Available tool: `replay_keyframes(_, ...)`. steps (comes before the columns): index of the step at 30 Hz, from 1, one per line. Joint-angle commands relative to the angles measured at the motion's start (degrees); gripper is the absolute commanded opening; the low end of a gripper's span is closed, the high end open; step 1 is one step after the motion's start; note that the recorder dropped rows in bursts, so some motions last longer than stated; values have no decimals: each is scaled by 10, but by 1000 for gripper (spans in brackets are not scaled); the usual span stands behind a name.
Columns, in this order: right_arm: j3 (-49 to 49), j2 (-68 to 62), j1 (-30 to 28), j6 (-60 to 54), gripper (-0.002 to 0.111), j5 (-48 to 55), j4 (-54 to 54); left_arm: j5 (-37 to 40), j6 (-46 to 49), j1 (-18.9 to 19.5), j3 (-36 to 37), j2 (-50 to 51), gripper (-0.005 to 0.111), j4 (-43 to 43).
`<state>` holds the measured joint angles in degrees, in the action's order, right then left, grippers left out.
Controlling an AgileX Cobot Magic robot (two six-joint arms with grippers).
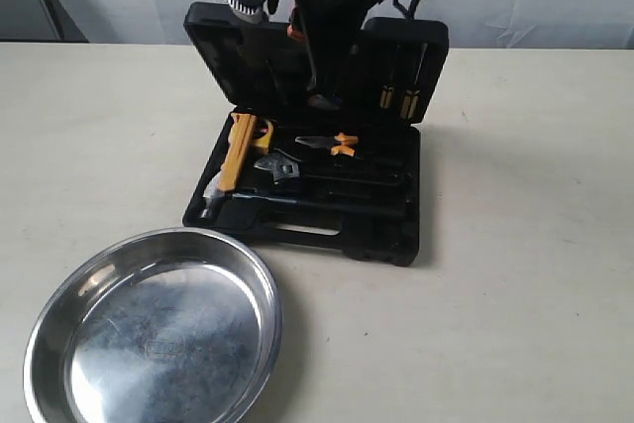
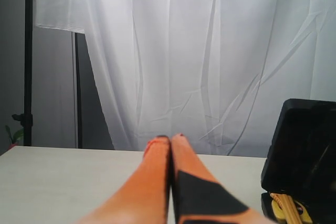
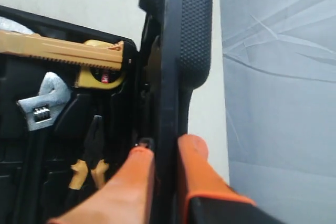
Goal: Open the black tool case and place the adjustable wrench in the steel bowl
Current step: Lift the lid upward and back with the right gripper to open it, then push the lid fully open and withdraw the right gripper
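Observation:
The black tool case (image 1: 307, 230) lies open on the table with its lid (image 1: 317, 61) standing upright. The adjustable wrench (image 1: 287, 171) lies in its recess in the lower half, silver jaw (image 3: 44, 103) towards the hammer. My right gripper (image 3: 167, 145) is shut on the lid's edge, one orange finger (image 3: 137, 166) inside and one outside; in the exterior view it reaches down over the lid (image 1: 319, 96). My left gripper (image 2: 170, 139) is shut on nothing, held in the air left of the lid (image 2: 304, 150). The steel bowl (image 1: 158, 334) sits empty in front of the case.
A black-handled hammer (image 1: 238, 151) and orange-handled pliers (image 1: 337, 143) lie in the case beside the wrench. Yellow-handled screwdrivers (image 1: 401, 96) sit in the lid. A white curtain (image 2: 210, 51) hangs behind the table.

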<state>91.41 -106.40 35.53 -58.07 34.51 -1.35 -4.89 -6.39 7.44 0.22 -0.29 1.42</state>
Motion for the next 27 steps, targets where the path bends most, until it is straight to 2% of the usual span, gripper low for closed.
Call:
replay_keyframes(1,3,8,-2,-3,-1,-86,-49,-3,0,-2,-2,3,0,2)
replay_keyframes(6,3,4,-2,-2,-1,-141,-50,-3,0,-2,-2,3,0,2)
replay_keyframes(10,3,-25,-11,-2,-1,-166,-93,-3,0,-2,-2,3,0,2)
replay_keyframes(22,3,-97,-31,-2,-1,-218,-86,-3,0,-2,-2,3,0,2)
replay_keyframes(24,3,-101,-31,2,6,-237,-73,-3,0,-2,-2,3,0,2)
replay_keyframes(27,3,-101,-31,31,35,-246,-71,-3,0,-2,-2,3,0,2)
